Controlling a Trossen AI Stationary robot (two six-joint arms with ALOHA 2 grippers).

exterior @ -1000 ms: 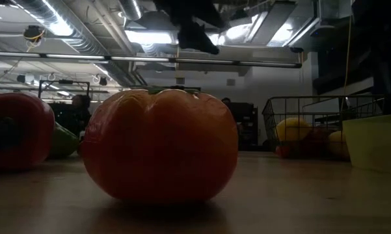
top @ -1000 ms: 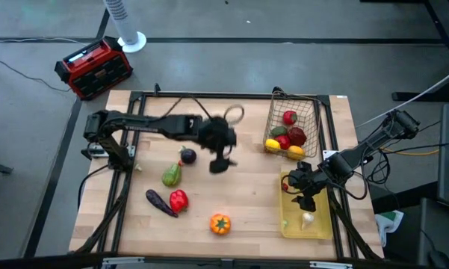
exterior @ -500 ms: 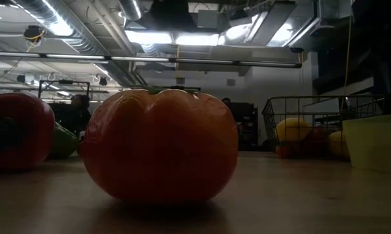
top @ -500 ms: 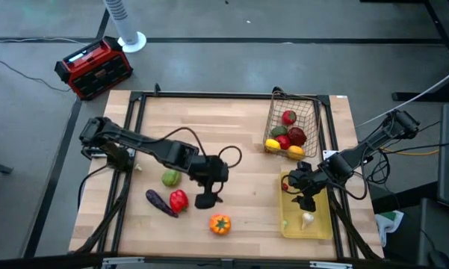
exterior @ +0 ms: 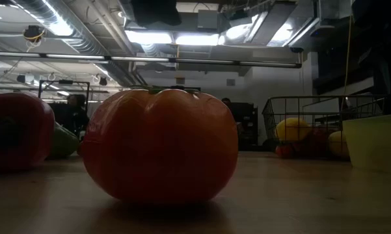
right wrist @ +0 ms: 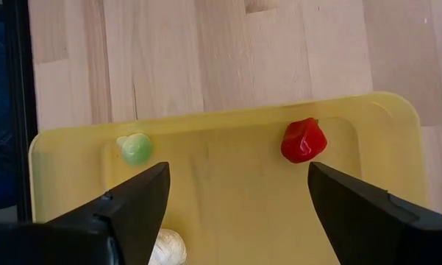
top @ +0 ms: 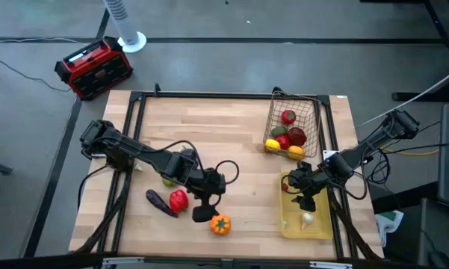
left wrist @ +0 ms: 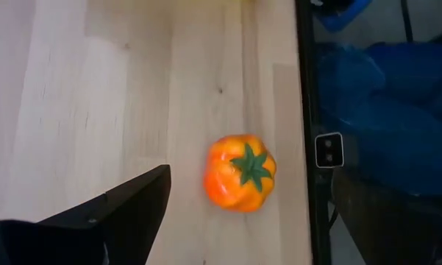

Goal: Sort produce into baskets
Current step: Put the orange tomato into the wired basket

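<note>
The high camera looks down at a slant on the whole desk (top: 239,131), while the low one sits at desk height, very close to the orange pumpkin (exterior: 159,144), facing level into the room. The left wrist camera looks down closely on that same pumpkin, and the right wrist camera looks down closely into the yellow tray (right wrist: 228,191), which the high view also shows.

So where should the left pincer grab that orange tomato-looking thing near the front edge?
Probably from straight above, closing across the round body of the orange tomato at its widest, either side of the green stem. It sits upright with bare wood all round, and the left pincer is hovering near it, higher up.
</note>
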